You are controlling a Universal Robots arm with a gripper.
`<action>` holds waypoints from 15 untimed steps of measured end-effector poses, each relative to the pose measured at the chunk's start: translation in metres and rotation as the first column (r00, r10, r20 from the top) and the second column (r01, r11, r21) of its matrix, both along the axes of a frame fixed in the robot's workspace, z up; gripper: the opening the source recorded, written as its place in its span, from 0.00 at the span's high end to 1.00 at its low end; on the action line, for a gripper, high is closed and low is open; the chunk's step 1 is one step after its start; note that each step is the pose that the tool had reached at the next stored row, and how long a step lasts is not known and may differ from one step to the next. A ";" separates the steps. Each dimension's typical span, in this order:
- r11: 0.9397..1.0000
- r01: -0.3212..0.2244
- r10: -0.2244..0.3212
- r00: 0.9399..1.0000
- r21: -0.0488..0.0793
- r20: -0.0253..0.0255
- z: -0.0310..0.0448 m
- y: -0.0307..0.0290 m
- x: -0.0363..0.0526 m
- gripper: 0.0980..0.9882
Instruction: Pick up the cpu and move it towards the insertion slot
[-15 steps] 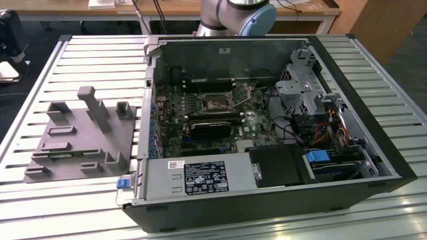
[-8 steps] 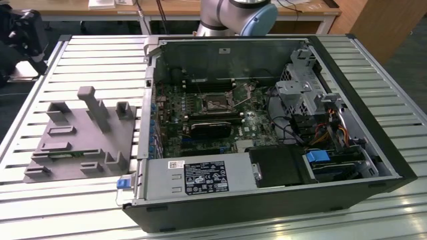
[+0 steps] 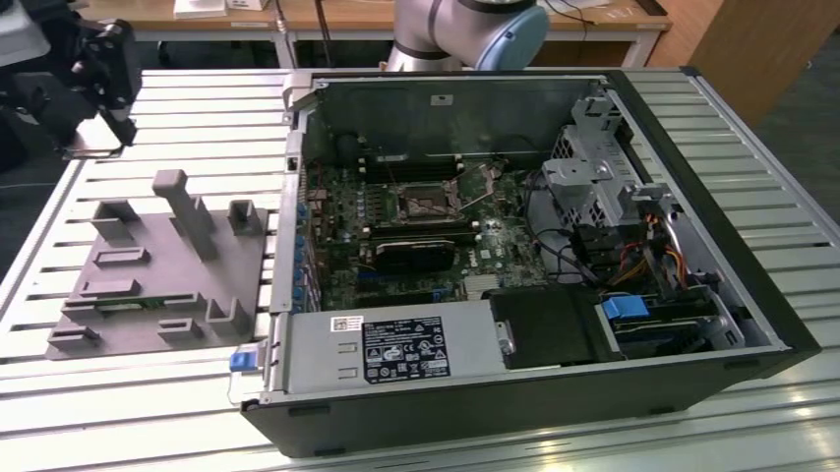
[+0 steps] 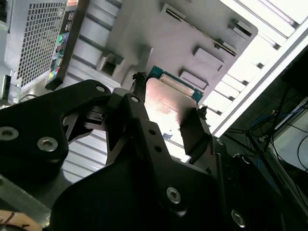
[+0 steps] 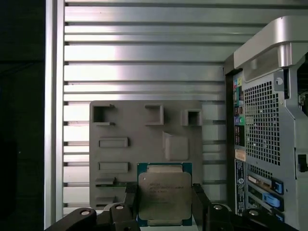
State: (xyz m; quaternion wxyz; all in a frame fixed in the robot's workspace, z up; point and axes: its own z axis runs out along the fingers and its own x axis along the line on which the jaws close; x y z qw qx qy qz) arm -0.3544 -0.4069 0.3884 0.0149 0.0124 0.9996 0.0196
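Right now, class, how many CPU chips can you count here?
1: the cpu, gripped by the pincer, in front of the grey tray in the first wrist view. Others may be hidden.

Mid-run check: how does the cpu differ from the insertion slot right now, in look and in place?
The cpu is a solid pale metal plate edged in green; the insertion slot is a shiny frame around a dark centre. The cpu is clamped in the gripper outside the case, the grey tray behind it; the insertion slot lies on the motherboard inside that case. Both are square.
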 end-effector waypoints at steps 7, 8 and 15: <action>1.000 0.000 0.000 1.000 0.000 0.000 0.0001 0.0000 0.0318 0.51; 1.000 0.000 0.000 1.000 0.000 0.000 0.0000 0.0000 0.0362 0.51; 1.000 0.000 0.000 1.000 0.000 -0.001 0.0001 0.0000 0.0681 0.51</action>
